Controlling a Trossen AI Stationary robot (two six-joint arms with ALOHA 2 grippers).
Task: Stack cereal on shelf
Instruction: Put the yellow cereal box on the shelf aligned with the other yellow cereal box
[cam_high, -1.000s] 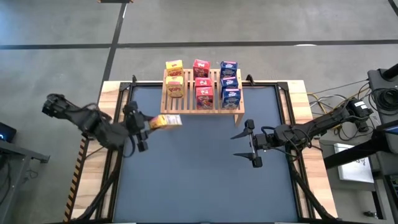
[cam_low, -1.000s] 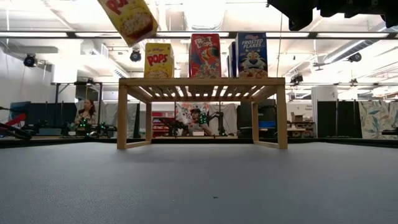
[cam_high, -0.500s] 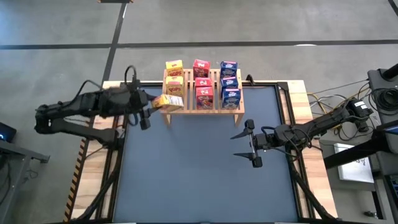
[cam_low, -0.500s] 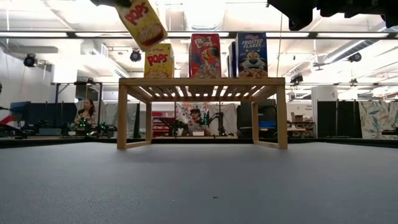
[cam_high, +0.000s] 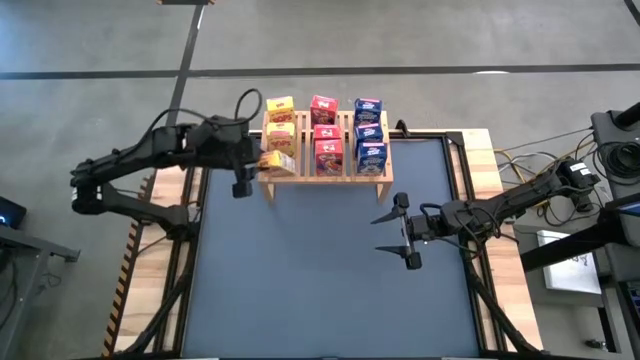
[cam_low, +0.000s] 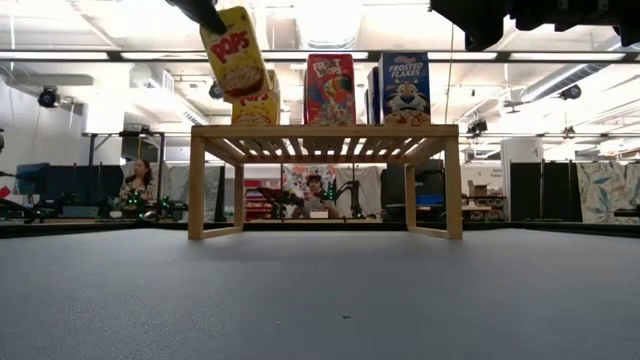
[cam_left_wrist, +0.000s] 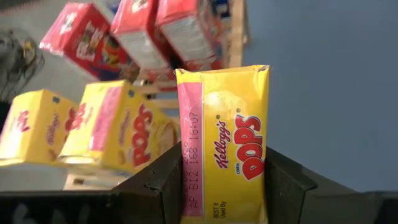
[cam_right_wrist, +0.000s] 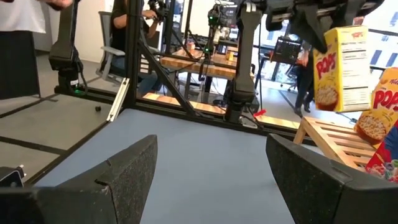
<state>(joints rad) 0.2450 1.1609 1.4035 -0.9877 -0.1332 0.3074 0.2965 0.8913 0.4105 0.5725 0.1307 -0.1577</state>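
Observation:
The shelf (cam_high: 325, 172) is a light-wood slatted rack at the table's far side. It carries two yellow cereal boxes (cam_high: 281, 122), three red ones (cam_high: 326, 135) and three blue ones (cam_high: 370, 132), standing in rows. A third yellow Pops box (cam_high: 277, 162) hangs over the shelf's near left corner, with my left gripper (cam_high: 256, 163) shut on it. My right gripper (cam_high: 405, 236) waits open above the table's right half and holds nothing. My left gripper pinches the yellow box between its two fingers (cam_left_wrist: 158, 186) at the end that bears the printed name (cam_left_wrist: 244, 155). One finger lies on each of two opposite sides. The fingers slant down from the table's left. The box hangs tilted below them (cam_low: 232, 55), clear of the shelf's top.
The dark blue table mat (cam_high: 320, 290) lies bare in front of the shelf. A wooden border (cam_high: 480, 150) frames the table. Beyond the far edge people sit among equipment (cam_low: 135, 185).
My left gripper has swung from the table's left toward the far edge and the shelf, rising a little and rolling. The yellow box has gone with it, from hanging well tilted in the air to hanging more upright over the shelf's near left corner.

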